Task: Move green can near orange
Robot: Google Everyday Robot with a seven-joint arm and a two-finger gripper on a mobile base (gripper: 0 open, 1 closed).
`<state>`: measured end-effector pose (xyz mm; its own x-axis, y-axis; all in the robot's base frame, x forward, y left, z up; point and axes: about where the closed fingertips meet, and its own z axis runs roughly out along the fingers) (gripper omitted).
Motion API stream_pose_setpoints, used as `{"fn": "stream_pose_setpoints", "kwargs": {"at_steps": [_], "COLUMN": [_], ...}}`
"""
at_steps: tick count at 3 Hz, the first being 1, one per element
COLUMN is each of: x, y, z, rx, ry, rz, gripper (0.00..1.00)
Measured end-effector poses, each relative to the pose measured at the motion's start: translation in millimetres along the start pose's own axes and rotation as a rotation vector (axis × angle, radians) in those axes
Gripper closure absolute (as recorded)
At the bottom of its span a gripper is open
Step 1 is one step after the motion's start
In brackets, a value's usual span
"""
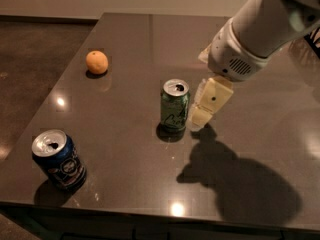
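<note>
The green can (174, 106) stands upright near the middle of the dark table (125, 44), its silver top opened. The orange (97, 62) lies at the table's far left, well apart from the can. My gripper (200, 116) hangs from the white arm that reaches in from the upper right. It is just to the right of the green can, close to its side and well above the tabletop. Nothing shows in it.
A dark blue can (58, 159) with a white logo stands upright at the front left corner, close to the table's edge. The floor drops away past the left edge. The arm's shadow (240, 184) falls on the front right of the table.
</note>
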<state>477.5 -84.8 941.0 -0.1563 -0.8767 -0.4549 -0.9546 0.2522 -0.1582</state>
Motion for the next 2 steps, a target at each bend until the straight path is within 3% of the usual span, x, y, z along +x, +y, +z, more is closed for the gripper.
{"fn": "stream_pose_setpoints", "kwargs": {"at_steps": [2], "x": [-30.5], "y": [-7.3], "z": [42.4], "rx": [-0.039], "ry": [-0.064], "rz": [-0.004], "gripper": [0.00]}}
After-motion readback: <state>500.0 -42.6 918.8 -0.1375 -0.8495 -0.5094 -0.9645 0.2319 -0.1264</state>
